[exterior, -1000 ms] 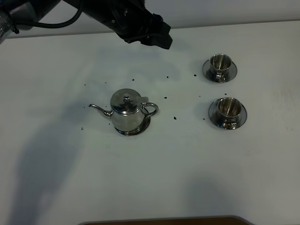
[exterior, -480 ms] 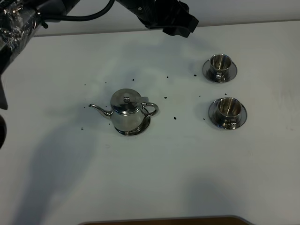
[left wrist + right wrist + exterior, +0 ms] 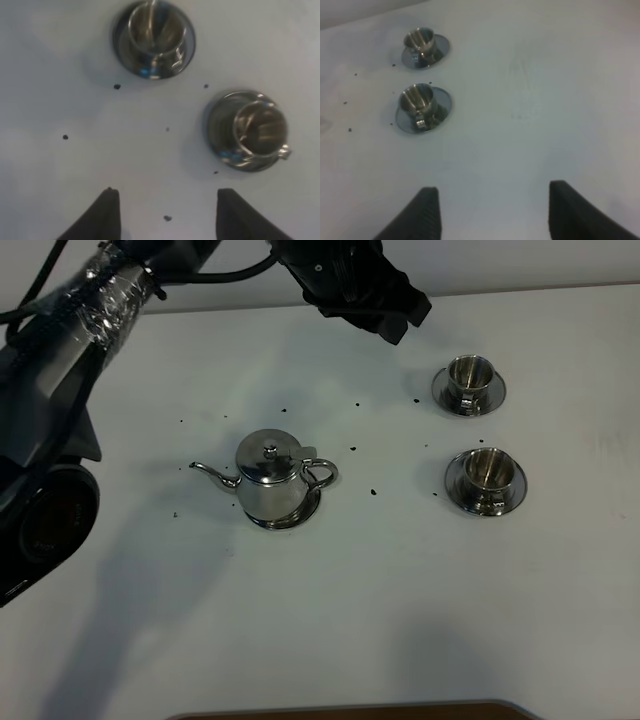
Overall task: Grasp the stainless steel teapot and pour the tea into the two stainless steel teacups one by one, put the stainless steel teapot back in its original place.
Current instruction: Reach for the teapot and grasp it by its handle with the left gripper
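Observation:
The stainless steel teapot [image 3: 270, 478] stands upright on its round saucer, the original place [image 3: 308, 510], left of the table's middle, spout pointing left. The two stainless steel teacups [image 3: 470, 375] [image 3: 486, 470] sit on saucers at the right. My left gripper [image 3: 392, 316] hovers high at the table's far edge, between the teapot and the far cup, touching neither. In the left wrist view it [image 3: 166, 192] is open and empty, with both cups [image 3: 154, 35] [image 3: 257, 129] ahead. My right gripper [image 3: 493, 186] is open and empty, and both cups [image 3: 420, 42] [image 3: 419, 102] lie well ahead of it.
Small dark specks [image 3: 373, 492] are scattered on the white table [image 3: 350, 610] around the teapot and cups. The left arm's foil-wrapped link [image 3: 100, 305] and base [image 3: 40, 520] fill the left edge. A brown strip [image 3: 350, 710] runs along the near edge.
My left arm has swung right along the far edge, toward the cups, and more of it shows at the left. Teapot and cups have not moved.

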Controlling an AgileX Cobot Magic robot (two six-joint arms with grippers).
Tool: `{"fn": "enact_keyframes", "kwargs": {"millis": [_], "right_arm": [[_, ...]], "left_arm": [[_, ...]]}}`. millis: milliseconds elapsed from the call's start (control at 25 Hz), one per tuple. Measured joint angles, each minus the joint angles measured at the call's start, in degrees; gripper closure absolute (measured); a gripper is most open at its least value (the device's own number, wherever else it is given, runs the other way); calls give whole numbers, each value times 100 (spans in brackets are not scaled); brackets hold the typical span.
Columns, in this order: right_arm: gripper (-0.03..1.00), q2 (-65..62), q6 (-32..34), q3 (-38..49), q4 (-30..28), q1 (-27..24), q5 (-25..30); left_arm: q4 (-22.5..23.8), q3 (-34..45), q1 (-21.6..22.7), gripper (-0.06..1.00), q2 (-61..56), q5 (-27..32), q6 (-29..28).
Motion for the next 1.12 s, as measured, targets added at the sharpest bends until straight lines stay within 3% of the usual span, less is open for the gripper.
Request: {"fn": "enact_keyframes", "kwargs": {"millis": [240,720,1120], "right_arm": [[49,0,0,0,12,0,-5],[49,0,0,0,142,0,-5],[49,0,30,0,153,0,-5]], "left_arm": [[655,-2,-177,46,253,-5,-300],[565,0,-288,47,797,-10,-351],[522,941,-288,47,904,-10,-381]]}}
